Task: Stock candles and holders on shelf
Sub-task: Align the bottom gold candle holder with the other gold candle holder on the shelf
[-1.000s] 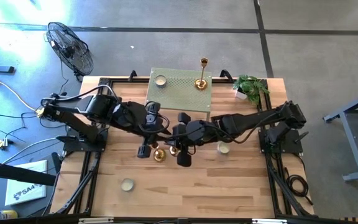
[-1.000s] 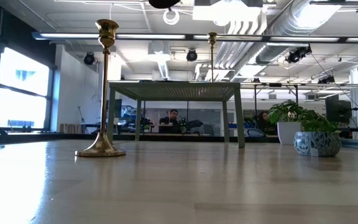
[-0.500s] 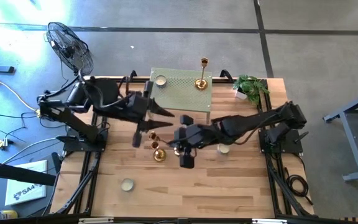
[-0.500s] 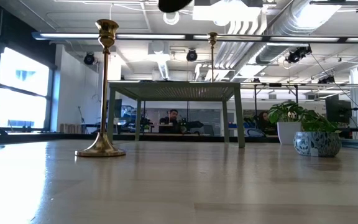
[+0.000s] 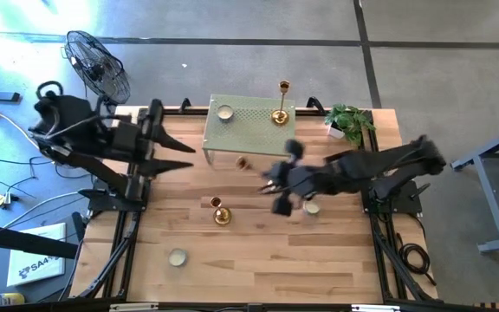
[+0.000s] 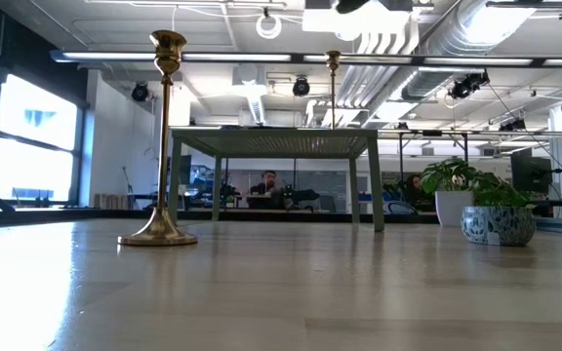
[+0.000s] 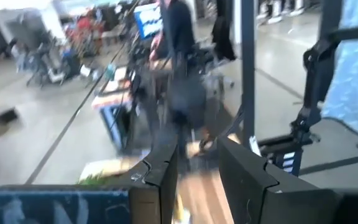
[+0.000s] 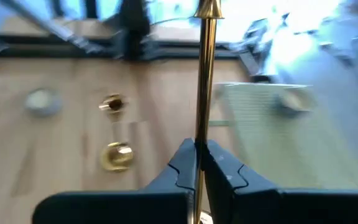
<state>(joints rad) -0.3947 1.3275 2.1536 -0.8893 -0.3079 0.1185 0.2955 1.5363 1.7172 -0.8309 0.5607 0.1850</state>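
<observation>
The sage-green shelf [image 5: 254, 132] stands at the table's far middle. On it are one candle [image 5: 224, 112] and one gold holder [image 5: 280, 113]. A tall gold holder [image 5: 221, 214] stands by its round base on the wood. It also shows in the low view [image 6: 165, 136]. Two candles lie on the table, one near the front left [image 5: 178, 256] and one right of centre [image 5: 312, 207]. My right gripper [image 5: 271, 179] is shut on another gold holder [image 8: 204, 68], in front of the shelf. My left gripper [image 5: 183, 158] is open and empty at the table's left. My right gripper pinches the gold holder's thin stem [image 8: 201, 134] between its two fingers. The stem runs out ahead of the fingers, toward the table's left and far side. Its free end [image 5: 243, 162] is clear of the table. The low view shows nothing of it on the wood.
A potted plant [image 5: 349, 122] stands at the far right corner, beside the shelf. A floor fan [image 5: 98, 65] stands off the table's far left. Bare wood lies along the near half of the table.
My left gripper has drawn back from the middle of the table toward the left edge. My right gripper has gone from beside the tall standing holder toward the right and the far edge, taking the held gold holder with it. The standing holder has stayed put.
</observation>
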